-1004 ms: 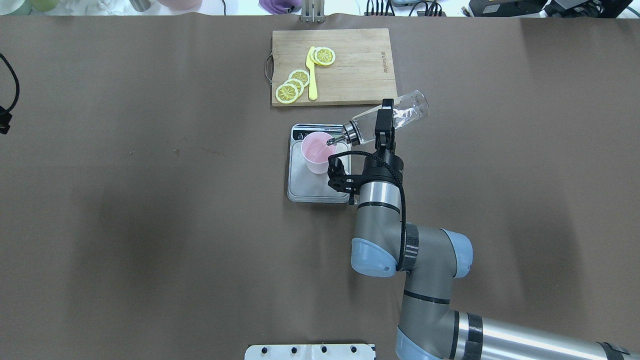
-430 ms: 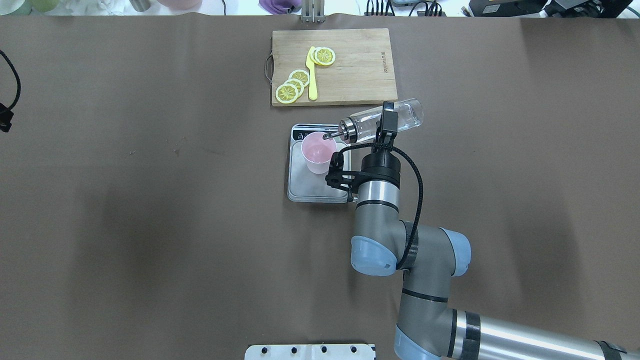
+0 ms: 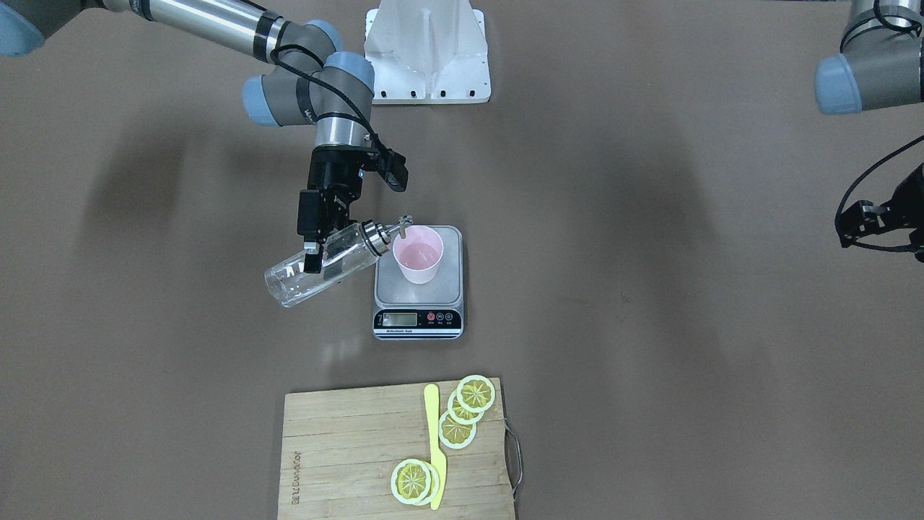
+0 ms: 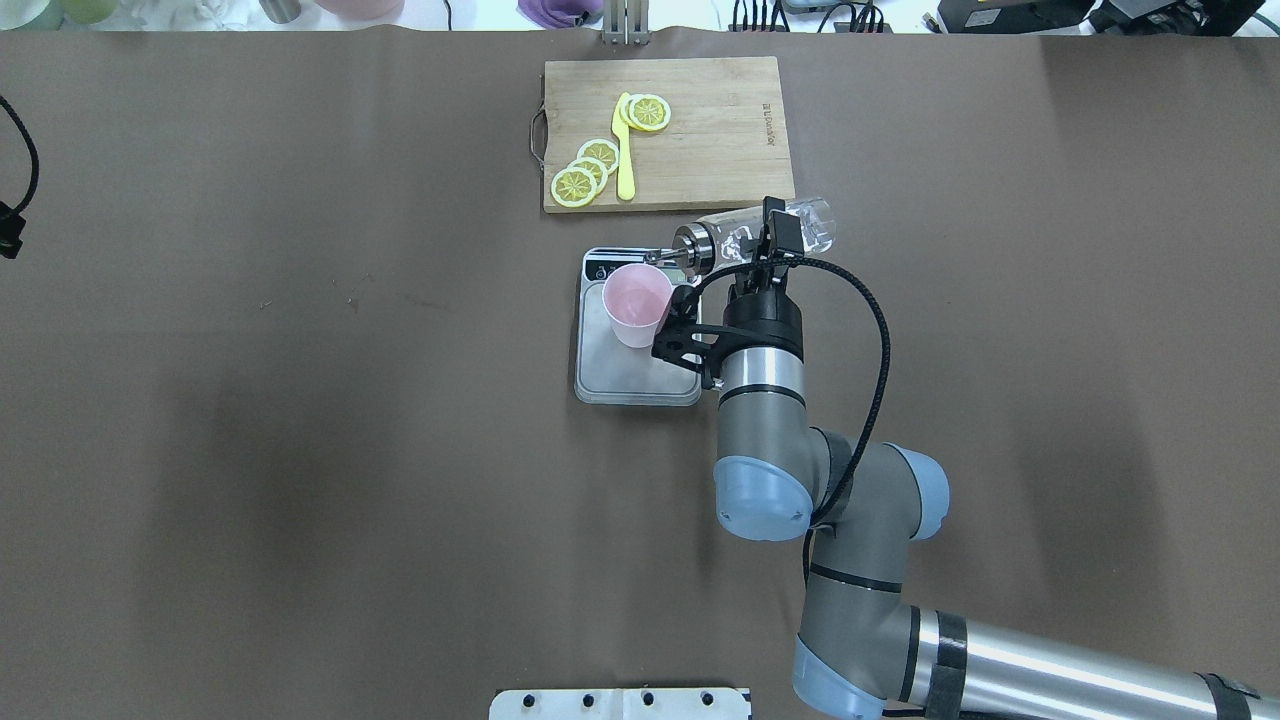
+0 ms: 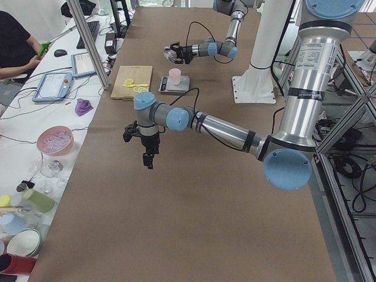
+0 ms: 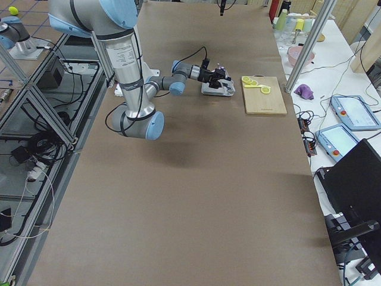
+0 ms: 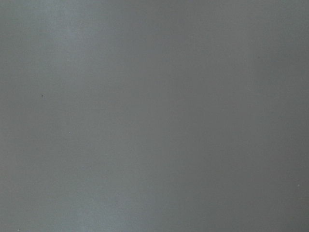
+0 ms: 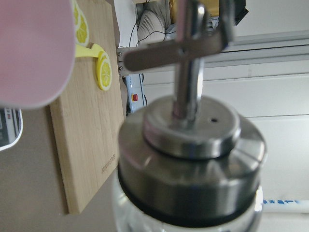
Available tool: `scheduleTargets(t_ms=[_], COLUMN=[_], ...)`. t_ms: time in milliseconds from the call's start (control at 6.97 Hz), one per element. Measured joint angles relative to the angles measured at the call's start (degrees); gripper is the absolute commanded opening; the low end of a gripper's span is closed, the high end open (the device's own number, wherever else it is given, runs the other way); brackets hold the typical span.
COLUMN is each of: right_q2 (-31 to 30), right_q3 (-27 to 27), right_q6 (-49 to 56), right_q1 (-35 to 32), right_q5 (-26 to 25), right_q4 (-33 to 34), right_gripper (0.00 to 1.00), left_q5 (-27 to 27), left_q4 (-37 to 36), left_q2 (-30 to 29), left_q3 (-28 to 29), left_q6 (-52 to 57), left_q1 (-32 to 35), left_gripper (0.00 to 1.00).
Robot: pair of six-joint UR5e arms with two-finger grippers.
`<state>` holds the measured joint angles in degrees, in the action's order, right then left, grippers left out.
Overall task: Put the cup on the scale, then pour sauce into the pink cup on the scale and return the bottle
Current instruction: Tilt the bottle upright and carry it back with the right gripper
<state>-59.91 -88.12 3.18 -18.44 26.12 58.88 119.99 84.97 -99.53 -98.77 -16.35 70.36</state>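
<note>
The right arm's jaws clamp the bottle (image 3: 328,266) round its middle, tipped nearly level above the bench (image 3: 650,217), its spout by the rim of the pink cup (image 3: 419,260) standing on the scale (image 3: 451,287). I cannot tell how the left arm's jaws stand.

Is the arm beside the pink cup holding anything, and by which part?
Yes: the right gripper holds the small clear glass bottle, jaws clamped around the middle of its glass body.

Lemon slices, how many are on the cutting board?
5 lemon slices, all on the board: three overlapping on the handle side of the yellow knife, two overlapping at its far end. Others could hide underneath.
</note>
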Motion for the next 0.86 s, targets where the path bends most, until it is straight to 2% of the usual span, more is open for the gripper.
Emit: scheduleTargets(t_ms=[287,861], right_q2=[-2.59,-7.72], right_q3=[-1.93,-6.58], right_q6=[-1.21,-21.52], right_q1=[-1.77,-3.74], right_q5=[3.20,9.14], right_q4=[-6.54,-8.07], right_gripper=[0.11,0.11], left_q5=[0.11,0.07], left_q4=[-0.08,-0.47], left_q2=[-0.11,-0.11], left_q3=[-0.56,-1.94], left_q6=[0.00,-0.17], left_q1=[0.50,0.75], left_gripper=[0.99,0.99])
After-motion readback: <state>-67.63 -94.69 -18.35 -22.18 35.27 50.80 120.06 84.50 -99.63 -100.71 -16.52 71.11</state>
